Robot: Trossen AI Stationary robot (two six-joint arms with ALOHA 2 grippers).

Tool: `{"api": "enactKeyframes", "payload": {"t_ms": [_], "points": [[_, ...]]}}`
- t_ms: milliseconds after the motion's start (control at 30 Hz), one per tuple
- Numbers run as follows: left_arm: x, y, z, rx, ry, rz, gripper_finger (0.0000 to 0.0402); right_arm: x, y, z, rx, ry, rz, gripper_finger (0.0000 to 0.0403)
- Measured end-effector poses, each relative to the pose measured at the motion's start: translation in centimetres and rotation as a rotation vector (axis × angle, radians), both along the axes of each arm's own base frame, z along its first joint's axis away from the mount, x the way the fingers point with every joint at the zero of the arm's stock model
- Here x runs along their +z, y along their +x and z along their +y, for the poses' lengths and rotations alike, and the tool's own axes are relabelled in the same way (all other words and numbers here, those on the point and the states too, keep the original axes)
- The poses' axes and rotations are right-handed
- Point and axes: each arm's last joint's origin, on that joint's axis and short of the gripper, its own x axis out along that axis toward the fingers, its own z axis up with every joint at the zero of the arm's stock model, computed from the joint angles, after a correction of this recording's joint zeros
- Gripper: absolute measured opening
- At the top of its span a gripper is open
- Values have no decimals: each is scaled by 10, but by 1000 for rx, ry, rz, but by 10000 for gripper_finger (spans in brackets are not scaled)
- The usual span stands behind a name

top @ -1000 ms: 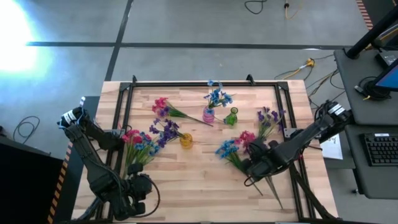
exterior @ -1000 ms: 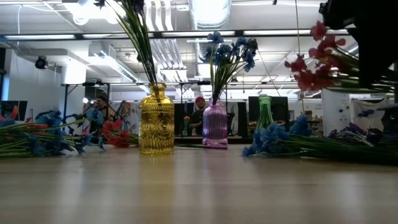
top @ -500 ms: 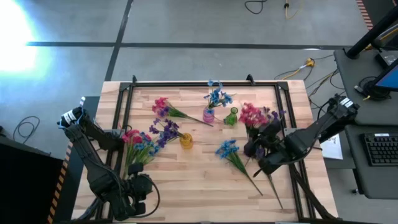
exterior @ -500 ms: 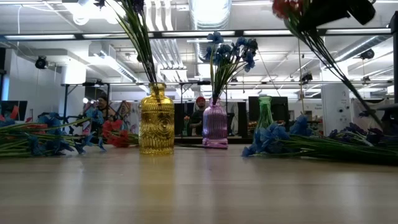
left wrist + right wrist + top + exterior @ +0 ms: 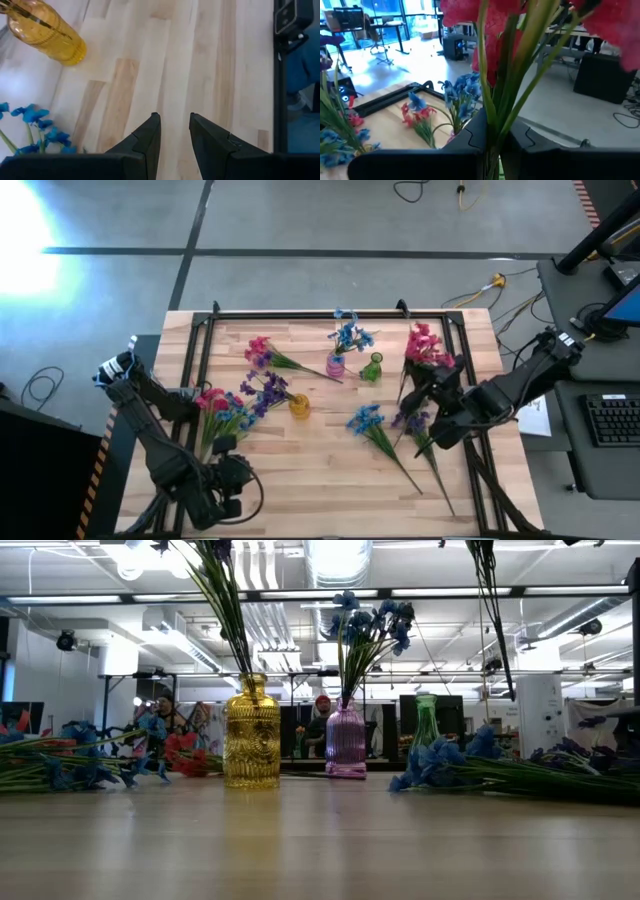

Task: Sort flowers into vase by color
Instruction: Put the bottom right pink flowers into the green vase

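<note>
My right gripper [image 5: 434, 393] is shut on a bunch of red-pink flowers [image 5: 424, 344], raised above the table's right side; in the right wrist view the blooms [image 5: 470, 12] stand above the fingers. In the low view only the hanging stems [image 5: 494, 620] show. A yellow vase [image 5: 299, 405] holds purple flowers, a pink vase [image 5: 335, 366] holds blue ones, and a small green vase [image 5: 372, 368] stands beside it. Blue flowers [image 5: 366, 420] and purple flowers [image 5: 414, 421] lie flat on the table. My left gripper [image 5: 175, 131] is open over bare wood at the near left. My right gripper pinches several green stems [image 5: 493, 116] of the red-pink bunch between its two fingers, below the blooms. The fingers come about level from the table's right side and lie across the stems. The bunch stands upright, blooms up, lower stem ends [image 5: 508, 690] hanging clear of the table.
A mixed pile of red and blue flowers [image 5: 226, 412] lies at the table's left, and a pink sprig [image 5: 262, 352] lies farther back. A black frame [image 5: 300, 315] runs around the table's edges. People and desks show in the room beyond.
My right gripper has risen and tipped from pointing down to about level, staying shut. The red-pink bunch has swung from low and slanted to upright, its blooms going up and toward the far edge, and its stems have lifted clear of the table.
</note>
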Motion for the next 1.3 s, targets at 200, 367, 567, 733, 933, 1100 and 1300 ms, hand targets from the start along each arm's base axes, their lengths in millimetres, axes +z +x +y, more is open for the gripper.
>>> {"api": "enactKeyframes", "payload": {"t_ms": [200,367,567,733,933,1100,1300], "points": [[0,7,7,27,12,-1,91,11,15,9,143,-14,91,22],[0,15,14,77,4,-5,91,31,31,7,320,-104,146,22],[0,18,16,175,-39,-38,91,49,38,-15,484,-195,129,22],[0,18,16,226,-74,-46,91,46,26,-32,455,-257,69,22],[1,18,16,249,-89,-51,91,27,4,-58,412,-367,-128,22],[1,18,17,275,-97,-65,91,9,-13,-80,333,-397,-188,22],[1,18,17,289,-98,-71,91,-3,-23,-90,326,-403,-211,22]]}}
